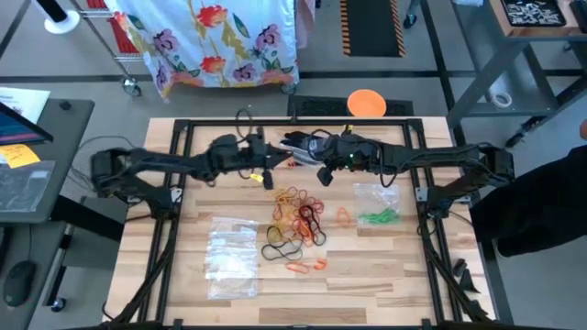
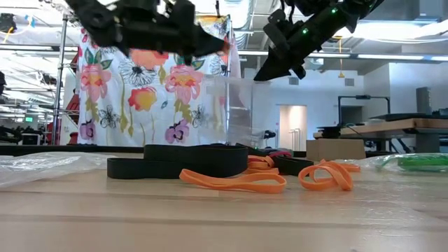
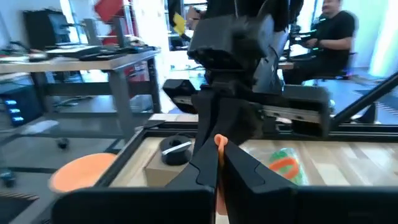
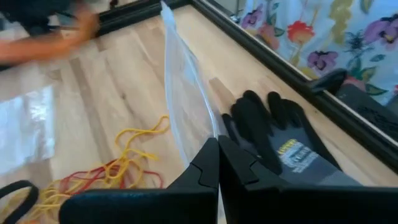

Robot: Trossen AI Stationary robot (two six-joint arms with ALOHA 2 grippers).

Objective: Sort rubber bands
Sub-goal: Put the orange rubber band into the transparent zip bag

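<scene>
mixed-colour rubber bands [image 1: 298, 220] lie heaped mid-table, some orange strays nearby.

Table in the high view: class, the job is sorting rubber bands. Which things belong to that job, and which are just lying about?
Belongs to the job:
- loose rubber bands
- orange band pinched in the left gripper
- clear bag held up by the right gripper
- bag of green bands
- empty clear bags

Just lying about:
- black glove
- orange disc beyond the table

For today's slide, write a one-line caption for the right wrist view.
Right gripper shut on a clear plastic bag above the wooden table, black glove beside it, yellow and red rubber bands below.
</scene>
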